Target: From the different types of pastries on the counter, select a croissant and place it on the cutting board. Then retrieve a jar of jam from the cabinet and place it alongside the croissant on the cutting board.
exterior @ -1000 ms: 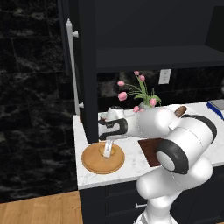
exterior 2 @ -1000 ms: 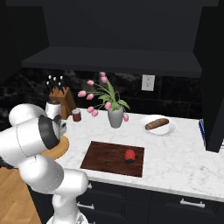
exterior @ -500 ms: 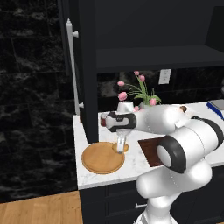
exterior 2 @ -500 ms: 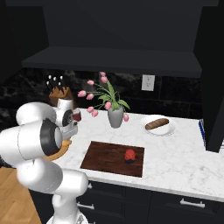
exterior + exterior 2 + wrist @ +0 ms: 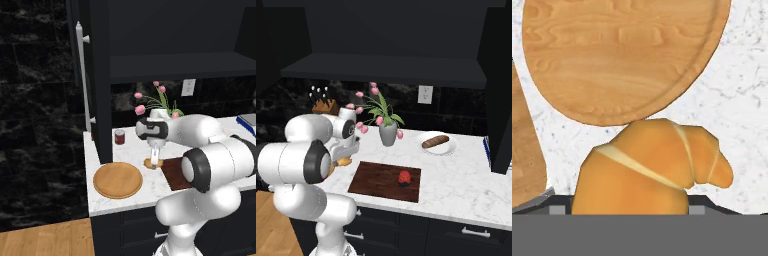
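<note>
1. Your gripper [image 5: 155, 162] points straight down over the white counter [image 5: 112, 204], between the round wooden plate [image 5: 118, 179] and the dark cutting board [image 5: 176, 174].
2. The croissant [image 5: 150, 163] sits right at the fingers in the left base view; in the right base view it peeks out as a golden lump [image 5: 344, 161] under the hand, just left of the cutting board [image 5: 375, 180].
3. In the hand view the croissant [image 5: 652, 167] is very close below the camera, with the plate [image 5: 622, 55] beyond it and marble counter around.
4. You can tell from these pictures that the fingers are clamped on the croissant, not merely standing either side of it.
5. The red jar of jam [image 5: 404, 178] already stands on the cutting board, toward its right end.
6. A brown elongated pastry [image 5: 435, 141] lies on a white plate [image 5: 448, 148] farther right.
7. A vase of pink tulips [image 5: 387, 131] stands behind the board, and a dark maroon can [image 5: 119, 136] stands by the cabinet [image 5: 100, 75].
</note>
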